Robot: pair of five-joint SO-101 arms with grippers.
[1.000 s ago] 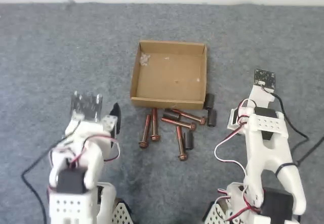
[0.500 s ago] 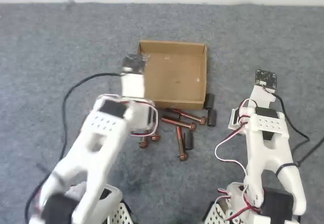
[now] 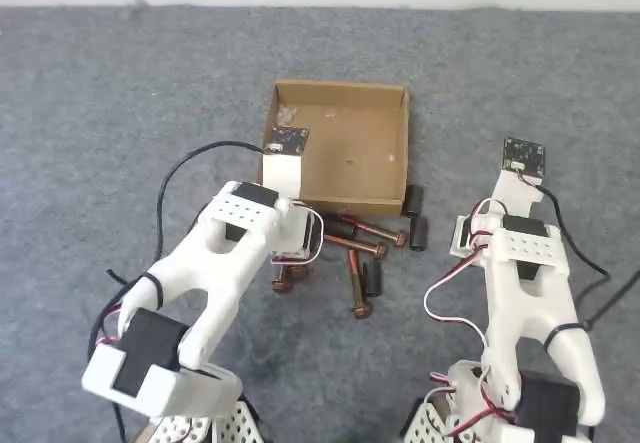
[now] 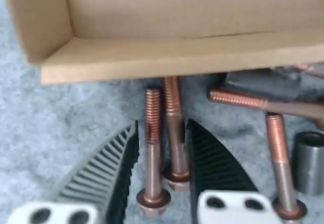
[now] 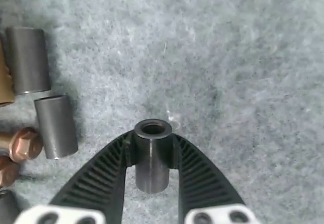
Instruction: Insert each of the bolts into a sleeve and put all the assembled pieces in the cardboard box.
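The cardboard box point(image 3: 330, 204) lies open at the table's middle. Several copper bolts point(image 3: 365, 231) are scattered just in front of it, with dark sleeves point(image 3: 412, 200) among and right of them. My left gripper point(image 4: 162, 128) is open low over the carpet, straddling two parallel bolts point(image 4: 152, 148) that point at the box's front wall point(image 4: 167, 57). My right gripper point(image 5: 152, 140) is shut on a dark sleeve point(image 5: 152, 168), its bore facing the camera, right of the pile. Two loose sleeves point(image 5: 56, 127) lie beside it.
Grey carpet covers the table, with open room left of the box and beyond it. In the high view the left arm point(image 3: 235, 253) stretches over the two left bolts' far ends. The right arm point(image 3: 525, 283) stands at the right, close to the loose sleeves point(image 3: 418, 233).
The left arm has swung from the left side of the table forward and rightward to the bolts in front of the box. The right arm has not moved.
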